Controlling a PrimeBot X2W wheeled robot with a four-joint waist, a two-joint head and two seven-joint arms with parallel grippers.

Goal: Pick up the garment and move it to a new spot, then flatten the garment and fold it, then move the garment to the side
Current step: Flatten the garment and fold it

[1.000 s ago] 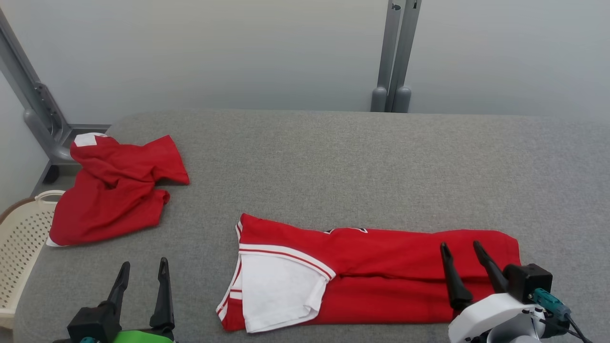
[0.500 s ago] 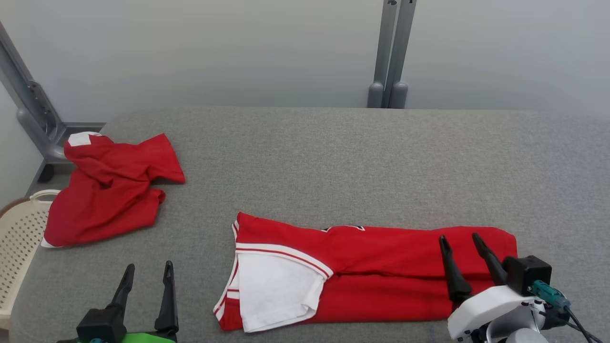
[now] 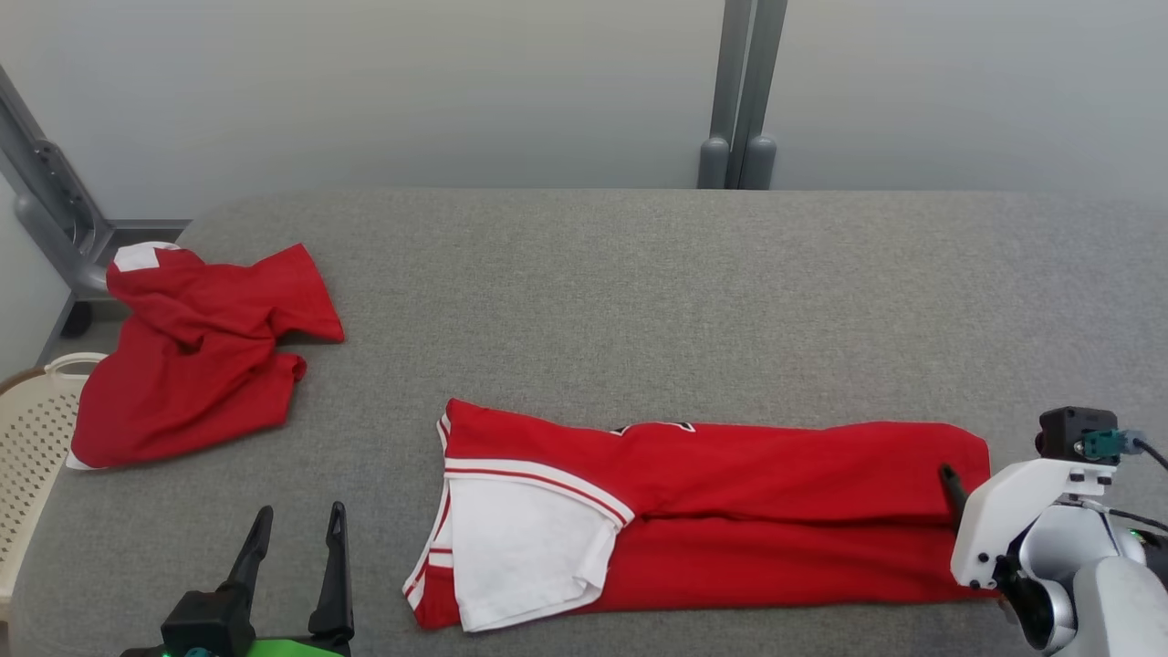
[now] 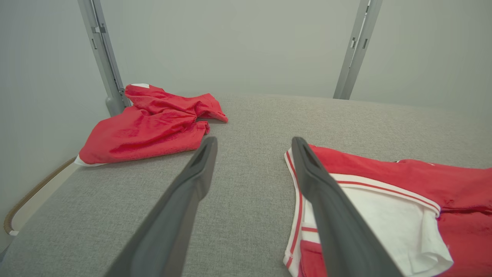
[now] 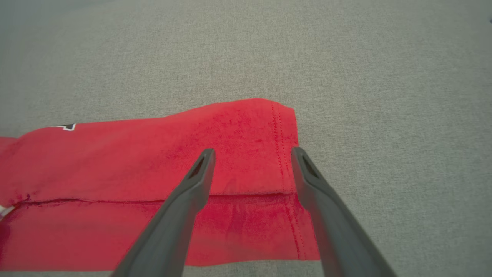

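Note:
The garment (image 3: 748,511) is a red shirt with a white sleeve. It lies folded into a long strip near the front of the grey table (image 3: 639,292). My left gripper (image 3: 301,513) stands open over bare table, left of the shirt's white-trimmed sleeve end (image 4: 384,215), and holds nothing. In its wrist view the left gripper (image 4: 253,140) has the shirt's edge by its right finger. My right gripper (image 5: 252,151) is open above the garment's right hem (image 5: 276,154), fingers astride the folded edge. In the head view one fingertip (image 3: 949,476) shows past the white wrist.
A second red garment (image 3: 192,356) lies crumpled at the table's back left corner. A cream perforated basket (image 3: 27,438) stands off the left edge. Grey metal posts (image 3: 739,100) rise behind the table. Bare grey surface stretches across the middle and right.
The head camera has shifted, so the whole scene sits slightly higher and further left. My right gripper has moved right to the shirt's hem end and its wrist has turned, hiding most of the fingers.

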